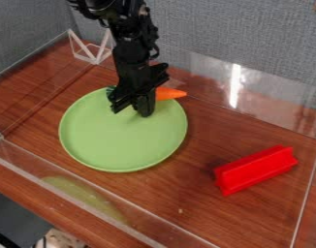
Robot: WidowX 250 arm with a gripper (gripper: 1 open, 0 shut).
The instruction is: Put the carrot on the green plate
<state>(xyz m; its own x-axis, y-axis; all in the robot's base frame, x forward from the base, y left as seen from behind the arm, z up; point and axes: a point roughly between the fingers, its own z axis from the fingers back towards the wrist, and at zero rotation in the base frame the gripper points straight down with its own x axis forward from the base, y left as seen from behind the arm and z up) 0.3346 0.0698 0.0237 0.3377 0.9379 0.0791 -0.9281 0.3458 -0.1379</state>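
The hand (138,100) points straight down over the far edge of the green plate (111,140), its jaws drawn fully together. The carrot (170,94) pokes out just to the right of the hand, touching or nearly touching the dark fingers; only its orange body shows, and the leafy end is hidden behind the hand, so I cannot say for certain whether the jaws have pinched that end or merely stand against it. Closed this tightly on so small a thing, a grip on the hidden end seems the likelier reading. The carrot's long axis runs roughly level, left to right across the view, its visible tip pointing away from the hand towards the right. It sits at the plate's far-right rim, partly over the rim and partly beyond it, rather than well inside the flat of the plate. That is the relation the coming move turns on: the open middle of the plate lies on the near-left side of the hand, opposite to the way the carrot sticks out, so the carrot would need carrying that way before being let go, or it may tip off the rim onto the table (238,116). A red block (255,169) lies well apart on the near right, clear of that path.
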